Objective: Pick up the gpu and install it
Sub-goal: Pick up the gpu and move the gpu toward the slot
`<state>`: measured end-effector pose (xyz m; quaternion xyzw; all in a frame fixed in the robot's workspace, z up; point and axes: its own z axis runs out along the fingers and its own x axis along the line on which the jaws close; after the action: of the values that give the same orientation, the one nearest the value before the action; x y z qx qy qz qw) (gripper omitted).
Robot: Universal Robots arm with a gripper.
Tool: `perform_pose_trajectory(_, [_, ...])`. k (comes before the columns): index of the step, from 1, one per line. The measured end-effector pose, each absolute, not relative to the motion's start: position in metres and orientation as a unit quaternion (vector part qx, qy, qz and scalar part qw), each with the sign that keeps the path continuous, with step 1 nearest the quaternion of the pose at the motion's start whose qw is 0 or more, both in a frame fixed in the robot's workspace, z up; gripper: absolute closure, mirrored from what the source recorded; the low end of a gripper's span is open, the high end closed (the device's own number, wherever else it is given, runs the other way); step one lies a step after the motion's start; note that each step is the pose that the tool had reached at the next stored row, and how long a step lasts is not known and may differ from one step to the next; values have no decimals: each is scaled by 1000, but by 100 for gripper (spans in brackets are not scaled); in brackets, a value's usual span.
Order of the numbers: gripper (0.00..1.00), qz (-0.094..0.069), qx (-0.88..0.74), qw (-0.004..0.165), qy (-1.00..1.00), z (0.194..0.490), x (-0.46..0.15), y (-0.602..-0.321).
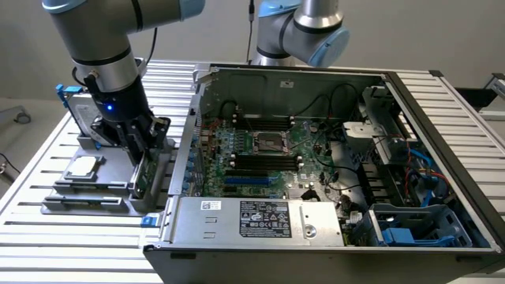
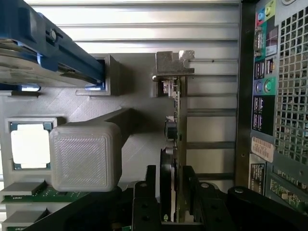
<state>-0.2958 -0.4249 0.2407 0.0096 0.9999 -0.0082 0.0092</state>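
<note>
Tool (image 2: 171, 192) straddles upright gpu (image 2: 174, 126) standing in gray holder (image 2: 139, 159).

Slatted metal table (image 1: 47, 236), grey parts holder (image 1: 87, 190) on it, open computer case (image 1: 300, 76) just beside

- We list this as a robotics lab or test workshop.
- Robot arm (image 1: 106, 53), grey with blue joint caps, and a second arm (image 1: 304, 32) behind it.
- Counter (image 1: 47, 236) of slotted aluminium profile.
- Open computer case (image 1: 442, 112), with its motherboard (image 1: 252, 168) bare.
- Grey printed fixture (image 1: 110, 186) racking loose parts: the gpu (image 2: 174, 130) on edge, a processor (image 1: 84, 167), a hard drive (image 1: 79, 109).
- Plain grey wall (image 1: 418, 35).
</note>
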Motion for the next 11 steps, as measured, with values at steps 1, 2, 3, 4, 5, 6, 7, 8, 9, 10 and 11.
perform_pose_trajectory(1, [64,-8,10,9,1000,241,-296,-425])
perform_pose_trajectory(2, [64,-8,10,9,1000,241,-296,-425])
perform_pose_trajectory(3, [64,-8,10,9,1000,241,-296,-425])
perform_pose_trajectory(4, [64,-8,10,9,1000,241,-296,-425])
perform_pose_trajectory(5, [64,-8,10,9,1000,241,-296,-425])
perform_pose_trajectory(6, [64,-8,10,9,1000,241,-296,-425])
perform_pose_trajectory(7, [64,-8,10,9,1000,241,-296,-425])
perform_pose_trajectory(8, [64,-8,10,9,1000,241,-296,-425])
perform_pose_trajectory(9, [64,-8,10,9,1000,241,-296,-425])
perform_pose_trajectory(10, [66,-8,10,9,1000,241,-296,-425])
perform_pose_trajectory(11, [66,-8,10,9,1000,241,-296,-425])
